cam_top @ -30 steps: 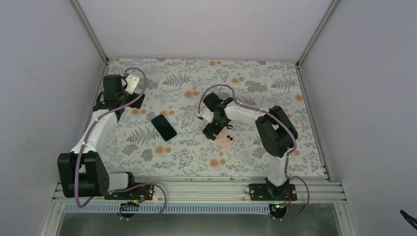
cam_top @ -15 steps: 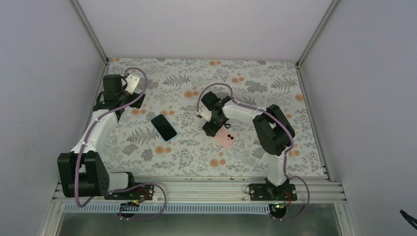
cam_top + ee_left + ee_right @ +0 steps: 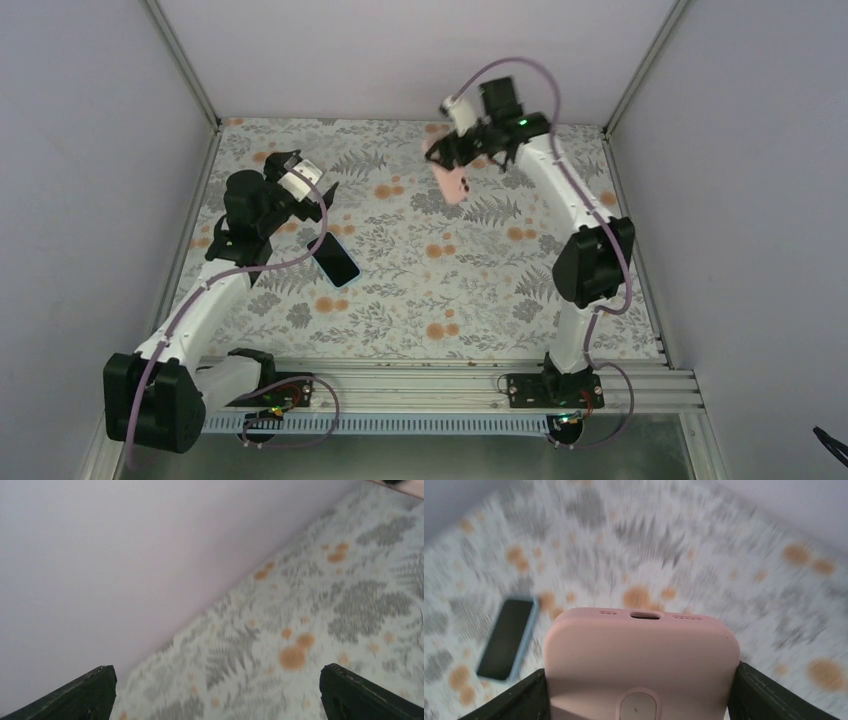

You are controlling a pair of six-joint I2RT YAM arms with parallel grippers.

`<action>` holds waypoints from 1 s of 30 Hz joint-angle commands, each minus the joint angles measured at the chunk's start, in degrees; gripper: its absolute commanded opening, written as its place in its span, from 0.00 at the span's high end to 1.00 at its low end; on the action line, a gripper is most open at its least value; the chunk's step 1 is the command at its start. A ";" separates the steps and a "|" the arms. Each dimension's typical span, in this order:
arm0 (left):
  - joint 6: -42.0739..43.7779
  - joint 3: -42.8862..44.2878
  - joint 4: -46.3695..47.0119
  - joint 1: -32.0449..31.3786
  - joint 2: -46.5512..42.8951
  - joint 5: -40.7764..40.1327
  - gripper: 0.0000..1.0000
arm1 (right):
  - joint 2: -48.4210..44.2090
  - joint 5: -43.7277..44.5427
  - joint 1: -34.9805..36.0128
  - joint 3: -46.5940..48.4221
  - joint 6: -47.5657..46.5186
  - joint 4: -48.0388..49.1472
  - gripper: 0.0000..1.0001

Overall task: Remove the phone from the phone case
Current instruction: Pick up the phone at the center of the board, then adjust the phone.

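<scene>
Gripping pink phone case [image 3: 641, 650] aloft, right gripper [image 3: 462, 160], blurred wrist view, phone [image 3: 333, 259] on table [image 3: 500, 280], left gripper [image 3: 216, 680] spread wide, empty

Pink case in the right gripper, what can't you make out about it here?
The pink case: the right wrist view's bottom edge cuts it off, and the top view is too small. I cannot tell whether it is empty.
The dark phone: motion-blurred in the right wrist view. Whether its blue rim is a case or the body is unclear.
The right gripper: fingers visible on both sides of the case.
</scene>
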 commanded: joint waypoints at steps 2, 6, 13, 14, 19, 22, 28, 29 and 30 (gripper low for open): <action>-1.82 -2.90 27.12 -3.32 3.28 6.39 0.00 | 0.48 -21.43 -6.37 13.63 2.57 -6.91 0.48; 1.38 -1.49 37.44 -11.18 10.72 2.98 0.00 | 0.97 -31.70 -8.92 18.69 4.30 -7.90 0.49; 9.33 -2.74 60.42 -28.88 23.95 -11.44 0.00 | -1.51 -39.43 -12.26 18.42 5.79 -6.27 0.47; 9.71 -3.53 65.04 -30.68 26.08 -13.61 0.00 | -1.68 -39.61 -12.74 18.40 6.07 -6.08 0.47; 10.21 -5.42 78.64 -37.85 31.69 -19.68 0.00 | -1.80 -41.34 -15.22 17.11 7.28 -5.30 0.48; 7.70 -3.19 81.02 -41.67 34.84 -26.34 0.00 | -1.56 -41.58 -15.93 17.21 7.39 -4.91 0.50; 0.21 5.90 75.74 -47.42 38.39 -41.92 0.00 | -2.11 -38.08 -15.95 16.37 7.96 -2.85 0.51; -0.49 6.55 75.97 -48.63 39.02 -43.33 0.00 | -2.18 -37.43 -15.99 16.23 8.43 -1.93 0.50; -1.79 7.13 76.49 -49.85 39.72 -45.14 0.00 | -2.19 -37.19 -16.03 16.17 8.93 -1.02 0.50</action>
